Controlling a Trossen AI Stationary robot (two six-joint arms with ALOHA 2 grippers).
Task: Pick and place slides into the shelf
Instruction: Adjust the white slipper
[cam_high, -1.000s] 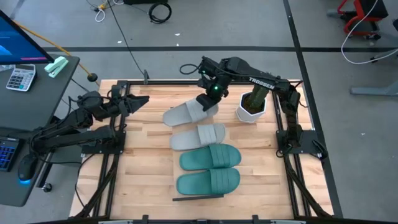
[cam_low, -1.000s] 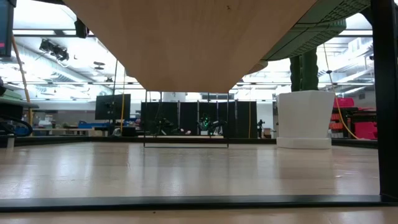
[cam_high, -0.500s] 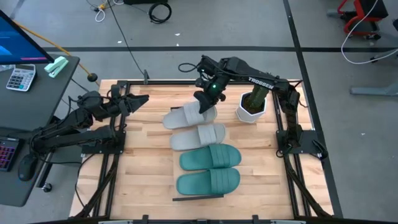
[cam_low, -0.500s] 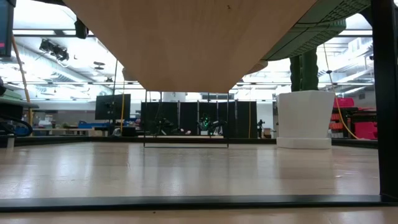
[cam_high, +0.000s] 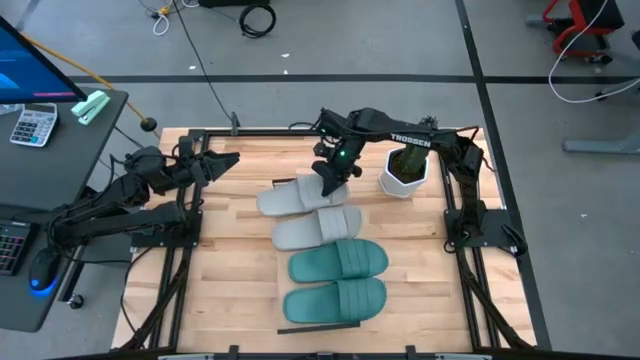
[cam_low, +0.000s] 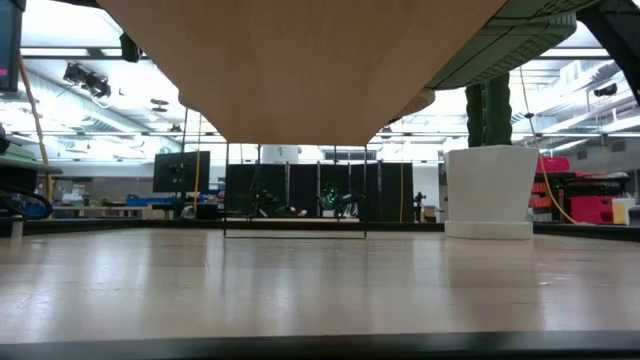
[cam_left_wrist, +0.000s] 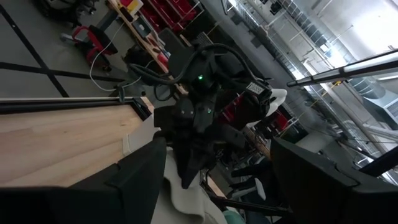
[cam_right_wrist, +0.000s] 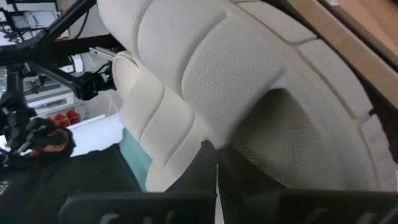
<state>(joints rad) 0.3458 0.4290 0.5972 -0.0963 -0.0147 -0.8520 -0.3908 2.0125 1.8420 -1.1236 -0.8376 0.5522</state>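
**Last grey sandal swinging into line**

The right hand (cam_high: 330, 181), clenched on the strap end of a pale grey sandal (cam_high: 290, 198), is dragging it toward the other grey sandal (cam_high: 318, 227). A second ago that sandal was lying angled and slightly farther from its twin; now it is sitting nearly parallel and touching it, and the hand has dropped closer to the row. Beyond the second grey sandal, moving away from the white plant pot (cam_high: 404, 177), the two green sandals (cam_high: 338, 256) are lying side by side, with the dark-edged shelf (cam_high: 318, 319) showing only as a thin strip at each end of the row. The left hand (cam_high: 222, 161), fingers spread and gripping nothing, is waiting across the counter (cam_high: 230, 270) from the pot. The row looks nearly complete; letting go appears to be what remains.
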